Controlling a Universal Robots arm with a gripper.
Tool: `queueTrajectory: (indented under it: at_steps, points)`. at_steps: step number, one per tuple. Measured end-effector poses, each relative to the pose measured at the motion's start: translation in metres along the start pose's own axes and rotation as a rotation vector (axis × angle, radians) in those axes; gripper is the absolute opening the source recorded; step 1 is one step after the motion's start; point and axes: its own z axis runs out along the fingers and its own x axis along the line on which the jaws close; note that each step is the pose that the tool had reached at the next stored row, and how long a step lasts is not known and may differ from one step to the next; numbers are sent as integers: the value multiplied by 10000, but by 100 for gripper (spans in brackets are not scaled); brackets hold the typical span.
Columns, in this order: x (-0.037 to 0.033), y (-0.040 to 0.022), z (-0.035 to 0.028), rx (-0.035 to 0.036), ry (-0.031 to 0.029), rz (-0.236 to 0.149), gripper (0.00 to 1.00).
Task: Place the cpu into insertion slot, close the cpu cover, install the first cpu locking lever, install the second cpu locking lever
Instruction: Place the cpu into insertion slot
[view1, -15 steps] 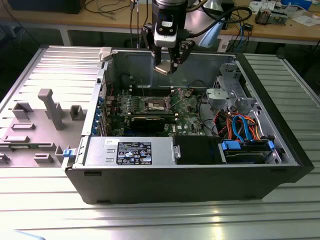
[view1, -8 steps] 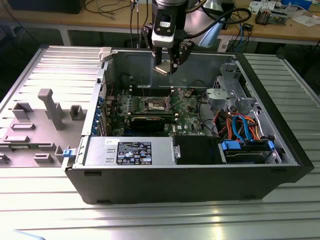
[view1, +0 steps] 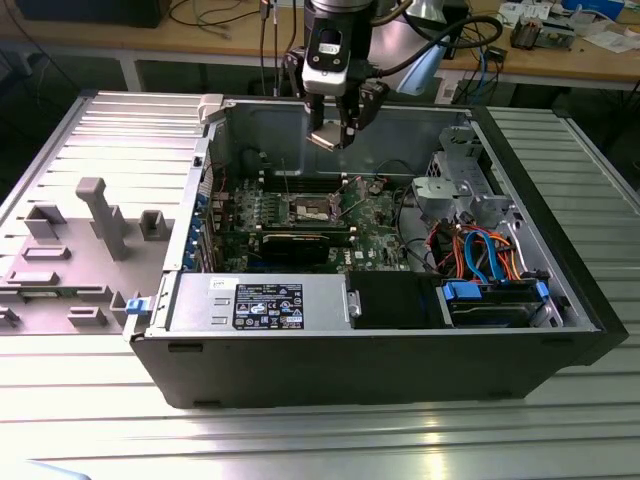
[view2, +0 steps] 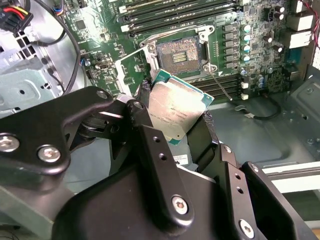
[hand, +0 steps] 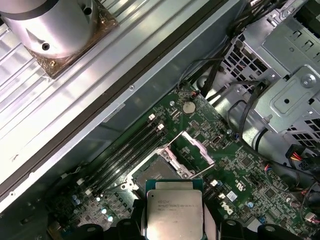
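My gripper (view1: 333, 132) hangs above the open computer case, shut on the cpu (view1: 324, 138), a flat square chip with a dull silver top. Both wrist views show the cpu (view2: 175, 107) (hand: 174, 210) pinched by its edges between the black fingers (view2: 144, 92). The insertion slot (view2: 180, 52) (hand: 156, 172) lies bare on the green motherboard (view1: 375, 215), below the chip and apart from it. The cpu cover (hand: 196, 146) (view2: 129, 72) stands swung up beside the slot. A thin wire lever (view2: 220, 86) lies loose at the slot's side.
Long black memory slots (view2: 175, 12) run beside the socket. A black graphics card (view1: 300, 245), a labelled power supply (view1: 268, 305), a silver drive cage (view1: 455, 190) and coloured cables (view1: 480, 250) fill the case. A grey fixture (view1: 95, 225) stands at the exterior view's left.
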Motion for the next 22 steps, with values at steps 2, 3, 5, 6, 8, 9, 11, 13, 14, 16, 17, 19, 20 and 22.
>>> queueTrajectory:
  at_steps: [2, 3, 5, 6, 8, 9, 11, 13, 14, 16, 17, 19, 20, 22]
  points:
    - [0, 0, 5, -7, -35, 407, 54]
    - [0, 0, 5, -7, -39, 461, 54]
    - [0, -1, 5, -8, -42, 495, 54]
    - [0, 0, 6, -9, -42, 496, 54]
    - [0, 0, 6, -9, -42, 496, 54]
    - [0, -1, 6, -9, -42, 497, 54]
    - [0, 0, 6, -9, -43, 497, 54]
    - [0, 0, 7, -10, -48, 549, 54]
    - [0, 0, 9, -13, -56, 647, 54]
    - [0, -1, 25, -23, -106, 1240, 54]
    - [0, -2, 32, -27, -122, 1437, 54]
    - [0, -4, 49, -36, -157, 1845, 54]
    - [-1, -4, 53, -38, -168, 1968, 54]
    - [-1, -5, 62, -41, -187, 2190, 54]
